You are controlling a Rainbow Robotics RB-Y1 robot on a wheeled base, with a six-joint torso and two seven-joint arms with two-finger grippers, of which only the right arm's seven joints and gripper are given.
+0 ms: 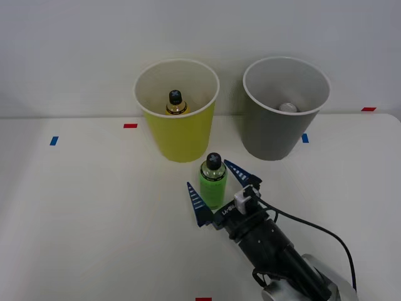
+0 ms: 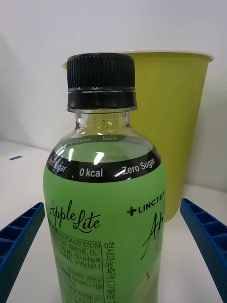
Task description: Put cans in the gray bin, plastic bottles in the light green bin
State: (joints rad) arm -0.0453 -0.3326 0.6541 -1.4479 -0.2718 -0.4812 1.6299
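A bright green plastic bottle (image 1: pixel 212 181) with a black cap stands upright on the white table, just in front of the light green bin (image 1: pixel 180 135). My right gripper (image 1: pixel 219 188) is open around it, one blue finger on each side, not touching. In the wrist view the bottle (image 2: pixel 106 213) stands between the blue fingers (image 2: pixel 19 246), with the light green bin (image 2: pixel 177 123) behind. An amber bottle (image 1: pixel 176 103) stands inside the light green bin. The gray bin (image 1: pixel 279 128) to its right holds a silvery can (image 1: pixel 287 107), only its pale top visible.
Small blue (image 1: pixel 54 140) and red (image 1: pixel 130 125) tape marks dot the white table. A black cable (image 1: pixel 319 229) loops off my right arm. Open table lies to the left and front left.
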